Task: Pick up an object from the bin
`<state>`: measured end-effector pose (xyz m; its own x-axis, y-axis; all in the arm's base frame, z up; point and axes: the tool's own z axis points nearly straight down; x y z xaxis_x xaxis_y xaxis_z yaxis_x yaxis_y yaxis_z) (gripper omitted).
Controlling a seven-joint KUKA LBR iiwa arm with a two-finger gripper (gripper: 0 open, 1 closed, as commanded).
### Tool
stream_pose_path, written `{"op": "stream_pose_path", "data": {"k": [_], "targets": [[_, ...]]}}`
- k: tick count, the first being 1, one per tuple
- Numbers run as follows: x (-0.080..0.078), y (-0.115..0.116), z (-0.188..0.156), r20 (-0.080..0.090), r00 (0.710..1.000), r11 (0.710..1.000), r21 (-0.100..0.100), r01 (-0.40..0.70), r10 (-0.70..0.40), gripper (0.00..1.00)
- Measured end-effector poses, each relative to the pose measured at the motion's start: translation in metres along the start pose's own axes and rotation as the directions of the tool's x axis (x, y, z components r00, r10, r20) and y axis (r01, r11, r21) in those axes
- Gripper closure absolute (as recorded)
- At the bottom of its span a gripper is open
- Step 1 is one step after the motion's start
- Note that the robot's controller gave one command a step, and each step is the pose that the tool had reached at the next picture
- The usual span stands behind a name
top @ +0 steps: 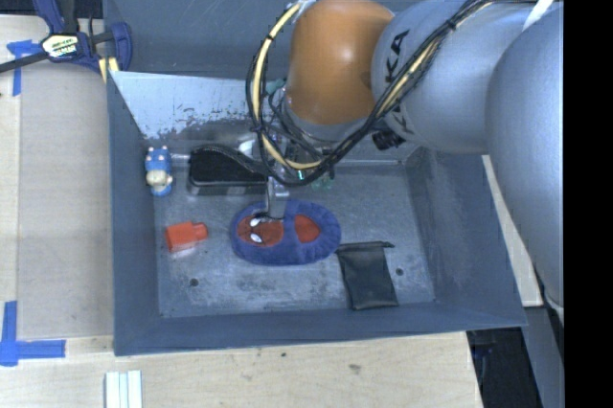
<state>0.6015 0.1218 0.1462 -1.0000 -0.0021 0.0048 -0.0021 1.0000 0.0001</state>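
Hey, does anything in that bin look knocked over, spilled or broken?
Nothing stands out. The orange block, black pouch, small blue figure and black tool lie apart on the bin floor; the pincer is over the blue round toy.

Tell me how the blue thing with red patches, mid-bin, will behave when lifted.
The blue thing looks like soft fabric with a puffy rim, so it would probably sag or fold when lifted. It lies flat on the bin floor, so rolling seems unlikely. With the gripper over one side, the other side may droop.
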Motion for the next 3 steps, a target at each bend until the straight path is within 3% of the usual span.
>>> {"op": "stream_pose_path", "data": {"k": [1, 2, 3], "targets": [[-0.014, -0.001, 0.067, 0.015, 1.0, 1.0, 0.0, 0.02, -0.02, 0.0], [-0.019, -0.001, 0.056, 0.033, 0.999, 1.0, -0.003, 0.016, -0.016, 1.0], [0.012, 0.034, -0.029, 0.005, 1.0, 1.0, 0.0, 0.015, -0.015, 1.0]]}}
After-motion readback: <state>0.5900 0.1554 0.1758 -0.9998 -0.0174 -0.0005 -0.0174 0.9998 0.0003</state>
